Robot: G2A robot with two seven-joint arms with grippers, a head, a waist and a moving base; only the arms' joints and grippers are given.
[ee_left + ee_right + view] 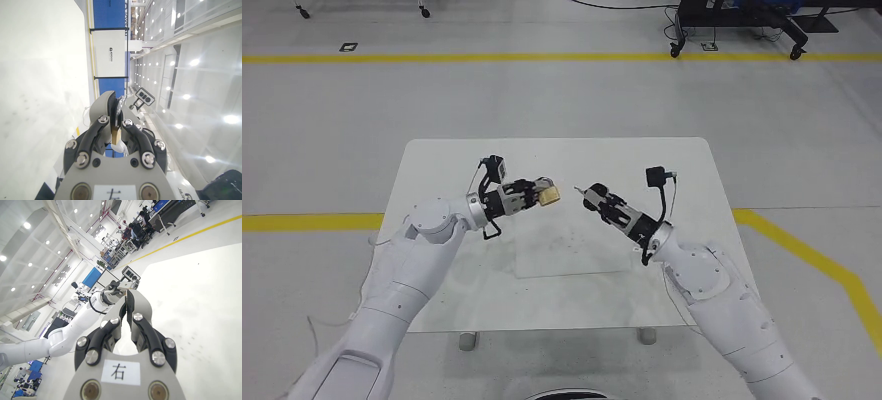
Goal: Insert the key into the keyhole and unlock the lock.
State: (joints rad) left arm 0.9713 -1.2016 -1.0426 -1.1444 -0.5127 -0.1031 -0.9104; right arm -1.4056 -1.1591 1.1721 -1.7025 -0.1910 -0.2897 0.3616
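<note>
While both arms hover above the white bench (pixel 442 170) | left end effector (pixel 539 191): clamped on brass padlock (pixel 551 194), silver shackle | right end effector (pixel 589 192): clamped on small metal key (pixel 578 187), tip near padlock

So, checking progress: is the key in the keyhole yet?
No, in the top view the key in the right gripper stands apart from the lock held by the left gripper.

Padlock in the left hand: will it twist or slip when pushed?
The padlock looks like solid brass, so it is likely rigid and heavy for its size. The left hand pinches it with the body sticking out in front, so a push may pivot it. Smooth metal could slip.
</note>
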